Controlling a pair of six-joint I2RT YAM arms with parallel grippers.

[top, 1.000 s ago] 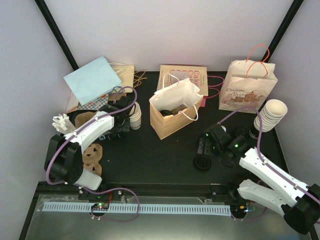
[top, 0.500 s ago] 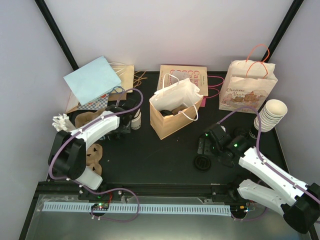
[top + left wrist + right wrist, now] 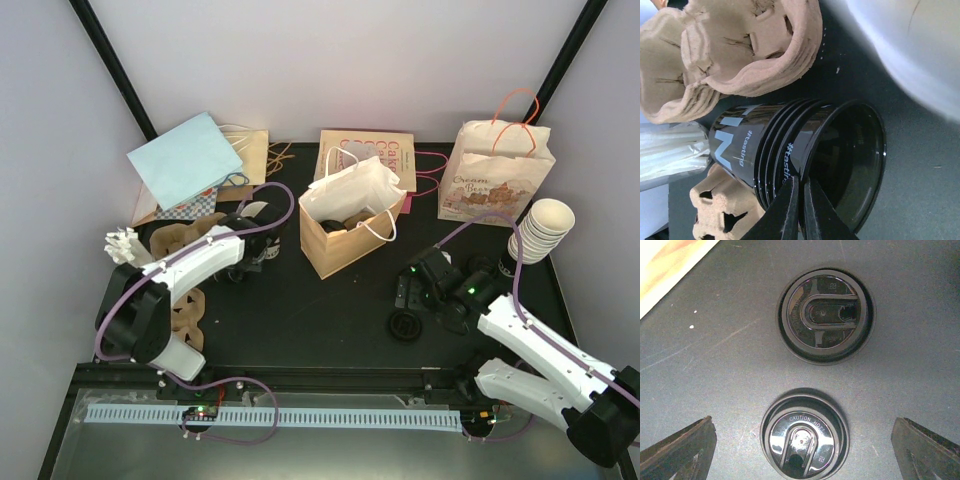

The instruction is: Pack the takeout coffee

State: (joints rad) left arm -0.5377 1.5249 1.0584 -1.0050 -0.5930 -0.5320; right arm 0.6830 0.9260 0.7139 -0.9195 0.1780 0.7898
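The left gripper point(image 3: 800, 184) has barely moved and is left of the table's middle. Its fingers are pinched on the rim of a black cup stack point(image 3: 790, 155) beside the pulp carriers point(image 3: 735, 55). The cream cup cannot be made out; a pale blurred surface point(image 3: 910, 45) is seen just beside the stack. The right gripper point(image 3: 407, 292) is held spread wide above two black lids point(image 3: 825, 315) near the front right corner.

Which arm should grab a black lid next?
Right. The right gripper hangs open straddling one black lid, a second lid beside it; the left gripper is far off, shut on black cups.
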